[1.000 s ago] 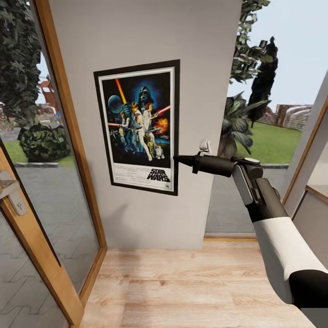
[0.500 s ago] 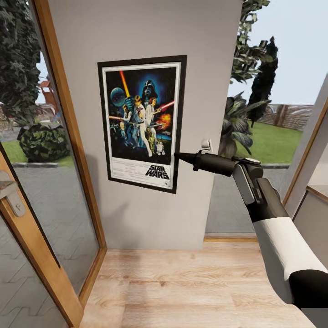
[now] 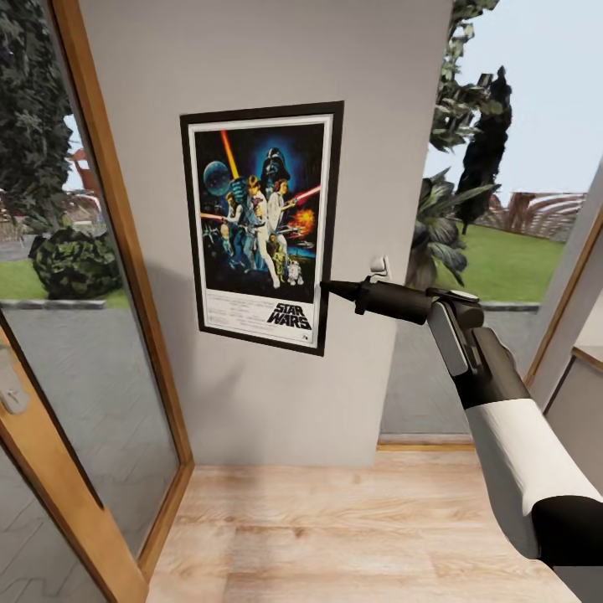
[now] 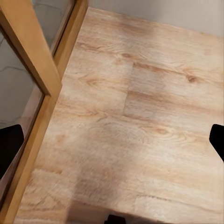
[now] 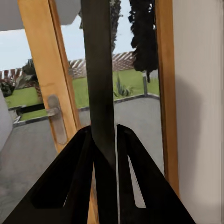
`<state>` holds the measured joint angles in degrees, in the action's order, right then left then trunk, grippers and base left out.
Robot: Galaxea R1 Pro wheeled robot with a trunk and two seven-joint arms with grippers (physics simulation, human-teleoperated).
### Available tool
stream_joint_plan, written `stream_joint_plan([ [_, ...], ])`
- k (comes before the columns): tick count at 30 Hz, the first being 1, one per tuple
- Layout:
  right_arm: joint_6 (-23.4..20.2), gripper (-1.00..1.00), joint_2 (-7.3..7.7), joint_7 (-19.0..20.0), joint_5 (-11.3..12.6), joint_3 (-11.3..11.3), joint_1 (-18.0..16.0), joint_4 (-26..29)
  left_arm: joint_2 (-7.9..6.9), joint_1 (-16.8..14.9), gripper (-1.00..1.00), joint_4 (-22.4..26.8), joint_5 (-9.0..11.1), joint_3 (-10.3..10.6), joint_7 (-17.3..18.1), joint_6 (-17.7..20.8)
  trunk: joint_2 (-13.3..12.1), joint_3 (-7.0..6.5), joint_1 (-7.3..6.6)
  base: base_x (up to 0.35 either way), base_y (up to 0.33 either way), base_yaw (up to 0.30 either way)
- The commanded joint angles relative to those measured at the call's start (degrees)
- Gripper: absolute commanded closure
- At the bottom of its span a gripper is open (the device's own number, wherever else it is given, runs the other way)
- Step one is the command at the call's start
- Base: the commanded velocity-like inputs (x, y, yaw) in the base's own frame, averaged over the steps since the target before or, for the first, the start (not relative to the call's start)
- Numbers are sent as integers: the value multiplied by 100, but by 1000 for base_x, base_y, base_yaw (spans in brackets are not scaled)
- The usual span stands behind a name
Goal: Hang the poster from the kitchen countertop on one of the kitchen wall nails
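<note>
Out in front of the wall, the poster (titled "STAR WARS") is pinched edge-on by the right gripper.

**Three cameras around the wall panel**

The head view looks forward and slightly down at the grey wall panel, near it, the wooden floor below. The left wrist view faces down at that same floor, beside the door frame. The right wrist view looks edge-on along the poster, close to the panel; the head view shares that poster.
</note>
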<state>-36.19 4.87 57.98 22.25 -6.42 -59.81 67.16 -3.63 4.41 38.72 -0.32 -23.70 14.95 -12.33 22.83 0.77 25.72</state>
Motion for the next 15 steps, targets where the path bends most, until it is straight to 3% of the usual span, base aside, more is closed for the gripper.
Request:
stream_joint_plan([
  [1, -50, 100, 5, -2, 53, -9, -5, -1, 3, -1, -100, 4, -3, -20, 40, -6, 9, 8, 6, 311, 0, 0],
  [15, -60, 100, 12, 2, 60, -8, -5, -1, 3, -1, -100, 4, -3, -20, 38, -6, 9, 8, 6, 332, 0, 0],
])
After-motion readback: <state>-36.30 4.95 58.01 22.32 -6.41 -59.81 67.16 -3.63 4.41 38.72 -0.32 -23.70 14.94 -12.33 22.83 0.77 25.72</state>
